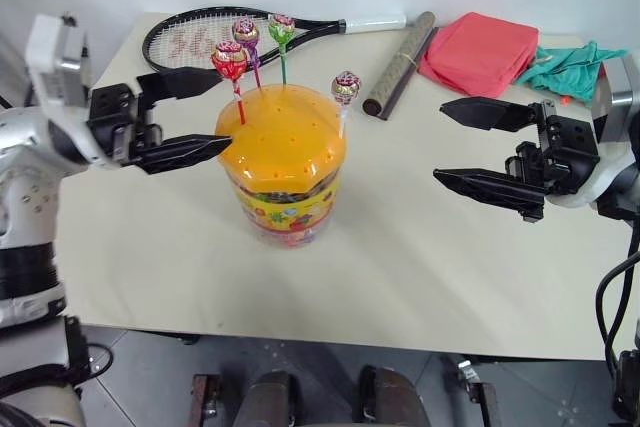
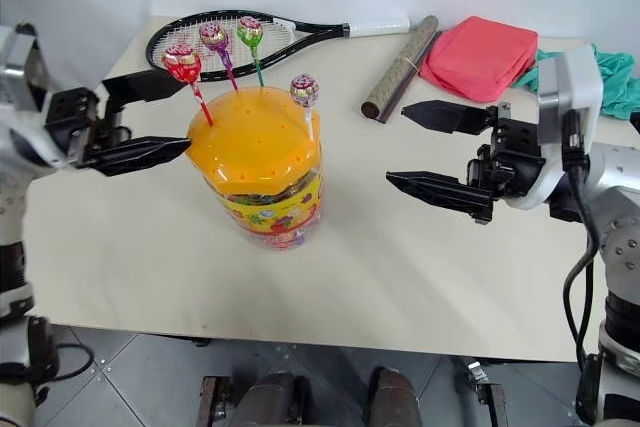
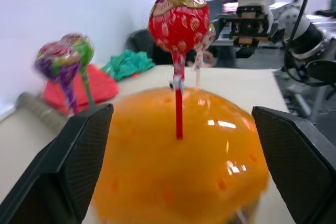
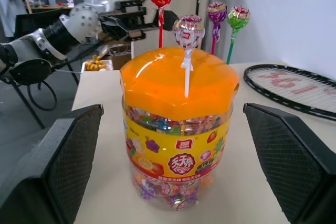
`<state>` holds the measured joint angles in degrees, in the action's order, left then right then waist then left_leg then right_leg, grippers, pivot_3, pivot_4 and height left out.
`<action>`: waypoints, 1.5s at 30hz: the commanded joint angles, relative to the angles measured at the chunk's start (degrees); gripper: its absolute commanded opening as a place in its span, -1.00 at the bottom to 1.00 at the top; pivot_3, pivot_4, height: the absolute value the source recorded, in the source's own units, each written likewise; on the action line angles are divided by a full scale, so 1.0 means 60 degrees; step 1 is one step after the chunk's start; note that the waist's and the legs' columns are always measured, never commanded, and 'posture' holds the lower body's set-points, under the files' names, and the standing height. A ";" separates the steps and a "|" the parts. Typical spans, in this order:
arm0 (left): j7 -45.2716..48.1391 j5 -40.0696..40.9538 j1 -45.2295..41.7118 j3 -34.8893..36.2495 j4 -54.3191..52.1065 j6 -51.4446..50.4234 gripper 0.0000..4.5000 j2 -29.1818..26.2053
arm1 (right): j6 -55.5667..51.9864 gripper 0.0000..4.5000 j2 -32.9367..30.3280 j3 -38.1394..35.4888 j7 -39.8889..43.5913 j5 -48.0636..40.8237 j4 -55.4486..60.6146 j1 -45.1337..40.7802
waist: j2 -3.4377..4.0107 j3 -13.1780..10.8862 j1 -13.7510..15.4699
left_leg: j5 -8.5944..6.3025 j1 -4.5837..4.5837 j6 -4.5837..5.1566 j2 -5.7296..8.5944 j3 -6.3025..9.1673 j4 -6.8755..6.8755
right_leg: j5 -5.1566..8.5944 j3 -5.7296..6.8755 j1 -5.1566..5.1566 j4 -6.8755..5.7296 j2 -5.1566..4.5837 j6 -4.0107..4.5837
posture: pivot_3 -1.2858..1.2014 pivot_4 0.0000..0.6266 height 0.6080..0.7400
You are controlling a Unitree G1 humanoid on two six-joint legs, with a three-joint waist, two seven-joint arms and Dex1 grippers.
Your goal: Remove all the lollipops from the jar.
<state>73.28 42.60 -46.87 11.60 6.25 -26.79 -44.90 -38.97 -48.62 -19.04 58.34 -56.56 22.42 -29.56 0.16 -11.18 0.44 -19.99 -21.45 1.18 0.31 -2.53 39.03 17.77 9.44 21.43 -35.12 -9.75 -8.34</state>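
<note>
Clutter at the back of the pale worktop (image 1: 420,257): black-framed tennis racket (image 1: 215,37), brown rolled tube (image 1: 400,65), folded red cloth (image 1: 480,52), teal cloth (image 1: 570,67) cut off by the right arm. Squat clear plastic jar (image 1: 285,172) with domed orange holed lid stands mid-worktop, four lollipops upright in the lid: red (image 1: 229,60), purple-pink (image 1: 245,32), green (image 1: 281,29), maroon-patterned on white stick (image 1: 346,87). Left end effector (image 1: 205,112) wide open, empty, fingers either side of the red lollipop, touch unclear; right end effector (image 1: 465,142) wide open, empty, well apart from the jar.
</note>
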 commanded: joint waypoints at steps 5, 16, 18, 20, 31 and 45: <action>0.0757 -0.0375 -0.1000 -0.0349 0.0879 0.0588 0.32 0.0536 | 0.0184 1.00 -0.0081 -0.0760 -0.0628 -0.0330 0.0755 0.0584 | -0.0002 -0.0001 -0.0055 | 0.0000 -0.0003 0.0000 -0.0004 -0.0024 -0.0002 | 0.0000 0.0000 0.0007 -0.0001 0.0006 0.0000 | 0.03 -0.52 1.00; 0.0325 -0.0293 -0.2003 -0.0220 0.0747 0.0208 -0.98 0.0818 | 0.0413 1.00 -0.0222 -0.1200 -0.0714 -0.0275 0.1039 0.1153 | -0.0019 -0.0010 0.0021 | -0.0001 -0.0010 0.0002 -0.0004 -0.0013 0.0013 | -0.0001 -0.0006 0.0006 -0.0003 0.0006 -0.0002 | 0.03 -0.52 1.00; 0.0029 -0.0213 -0.2328 -0.0049 0.0761 0.0138 -0.98 0.0930 | 0.0486 1.00 -0.0257 -0.1210 -0.0678 -0.0249 0.0983 0.1154 | -0.0022 -0.0012 0.0070 | -0.0002 -0.0011 0.0004 -0.0003 -0.0008 0.0015 | -0.0002 -0.0011 0.0006 -0.0002 0.0005 -0.0003 | 0.03 -0.52 1.00; -0.0475 -0.0327 -0.2726 0.0084 0.0836 0.0164 -0.98 0.0995 | 0.0517 1.00 -0.0342 -0.1252 -0.0629 -0.0264 0.0881 0.1084 | -0.0024 -0.0013 0.0089 | -0.0003 -0.0011 0.0005 -0.0004 0.0002 0.0017 | -0.0002 -0.0013 0.0006 -0.0001 0.0006 -0.0003 | 0.03 -0.52 1.00; -0.5090 -0.1786 -0.3503 0.0434 0.0868 -0.2594 -0.98 -0.0421 | 0.0381 1.00 -0.0792 -0.1247 -0.0060 -0.0541 0.0385 0.0754 | -0.0036 -0.0021 0.0082 | -0.0003 -0.0007 0.0006 -0.0004 0.0026 0.0012 | -0.0002 -0.0020 0.0012 -0.0005 0.0007 -0.0003 | 0.03 -0.52 1.00; -0.8055 -0.4905 -0.1721 -0.1554 0.2130 -0.7647 -0.98 -0.2696 | 0.0958 1.00 -0.0326 -0.0248 0.0529 0.0196 -0.0468 0.0111 | -0.0083 -0.0048 0.0159 | -0.0003 -0.0001 0.0006 0.0001 0.0007 0.0014 | -0.0002 -0.0042 0.0021 -0.0047 0.0010 -0.0003 | 0.03 -0.52 1.00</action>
<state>24.24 14.53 -57.65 3.39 21.34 -70.30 -58.80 -34.79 -50.85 -19.92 61.20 -55.21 19.02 -27.78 -0.34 -11.46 1.39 -20.01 -21.53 1.21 0.31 -2.50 39.16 17.76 9.16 21.56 -35.41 -9.68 -8.36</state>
